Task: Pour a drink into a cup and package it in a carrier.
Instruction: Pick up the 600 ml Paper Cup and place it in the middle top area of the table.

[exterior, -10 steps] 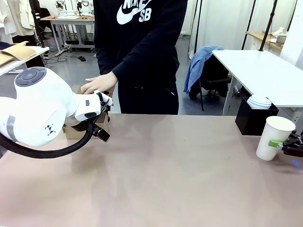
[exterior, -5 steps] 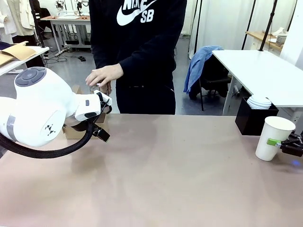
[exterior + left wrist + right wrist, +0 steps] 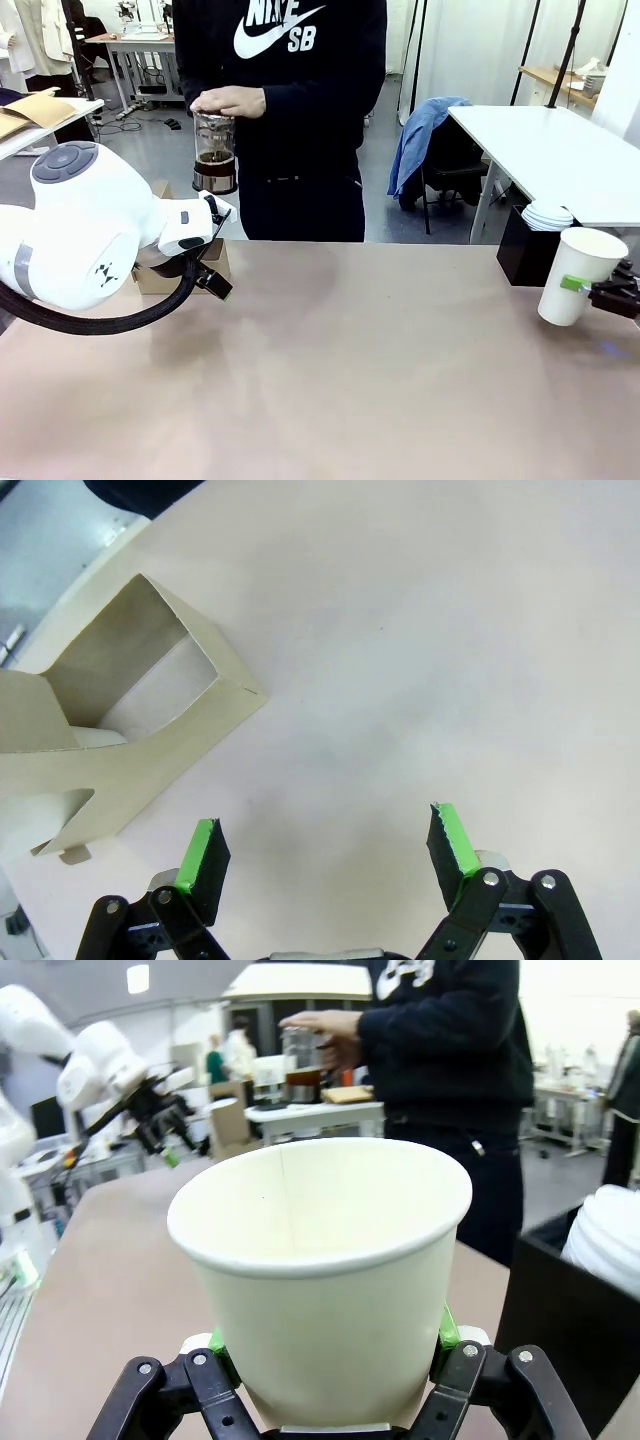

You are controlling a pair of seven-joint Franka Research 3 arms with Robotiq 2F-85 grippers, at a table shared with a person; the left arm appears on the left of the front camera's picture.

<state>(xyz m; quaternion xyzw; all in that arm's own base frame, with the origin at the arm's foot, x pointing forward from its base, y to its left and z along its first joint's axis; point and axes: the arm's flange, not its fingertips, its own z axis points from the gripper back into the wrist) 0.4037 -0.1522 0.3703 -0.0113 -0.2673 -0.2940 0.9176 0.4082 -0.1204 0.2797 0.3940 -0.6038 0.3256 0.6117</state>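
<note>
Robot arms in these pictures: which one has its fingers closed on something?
The right arm. The right fingers clamp the white cup, while the left fingers stand open above the table beside the carrier, holding nothing.

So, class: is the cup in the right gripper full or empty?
Not full: the cup, held in the right gripper, shows bare white inner wall below its rim; its bottom is hidden.

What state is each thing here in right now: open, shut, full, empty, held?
carrier: on the table, visible hole empty.
cup: empty, tilted.
jug: upright, held at its top by the person's hand, part full of dark drink.
left gripper: open, holding nothing, beside the carrier.
right gripper: shut on the cup.
</note>
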